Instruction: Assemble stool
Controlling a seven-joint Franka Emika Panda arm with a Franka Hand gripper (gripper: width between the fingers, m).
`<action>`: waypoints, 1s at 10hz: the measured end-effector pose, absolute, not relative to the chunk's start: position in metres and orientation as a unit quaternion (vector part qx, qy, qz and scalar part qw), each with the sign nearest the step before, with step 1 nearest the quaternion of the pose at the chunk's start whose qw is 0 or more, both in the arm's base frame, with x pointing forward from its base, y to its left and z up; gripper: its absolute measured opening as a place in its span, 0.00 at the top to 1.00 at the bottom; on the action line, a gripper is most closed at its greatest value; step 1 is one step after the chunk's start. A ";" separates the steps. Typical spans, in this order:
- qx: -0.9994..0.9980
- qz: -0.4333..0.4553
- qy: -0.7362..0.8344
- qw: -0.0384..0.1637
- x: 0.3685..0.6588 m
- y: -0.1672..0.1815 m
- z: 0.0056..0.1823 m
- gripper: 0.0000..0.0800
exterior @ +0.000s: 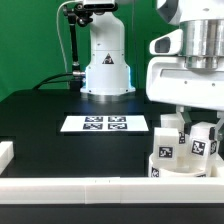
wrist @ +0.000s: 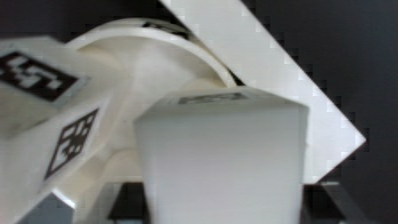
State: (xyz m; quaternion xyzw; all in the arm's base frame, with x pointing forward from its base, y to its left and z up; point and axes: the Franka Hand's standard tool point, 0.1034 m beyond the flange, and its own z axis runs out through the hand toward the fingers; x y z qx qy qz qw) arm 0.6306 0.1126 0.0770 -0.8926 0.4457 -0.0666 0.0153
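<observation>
The gripper (exterior: 186,128) is hovering over the stool legs (exterior: 203,143); its jaws are clamping one. The legs (wrist: 222,150) are looking light, rigid and probably slick, best gripped across flat sides.

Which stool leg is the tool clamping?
The plain-faced leg centred in the wrist view, between the tool's jaws; the neighbouring leg sits off to one side, tags showing.

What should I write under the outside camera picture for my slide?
Robot gripper reaching down over the white stool parts near the marker board.
</observation>
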 end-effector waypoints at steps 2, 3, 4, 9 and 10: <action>-0.851 -0.059 0.521 0.031 0.630 0.113 0.076 0.57; -0.824 -0.056 0.563 0.042 0.631 0.112 0.076 0.57; -0.798 -0.051 0.599 0.050 0.631 0.113 0.076 0.57; -0.686 -0.034 0.723 0.075 0.631 0.112 0.076 0.57; -0.660 -0.030 0.747 0.080 0.632 0.112 0.076 0.57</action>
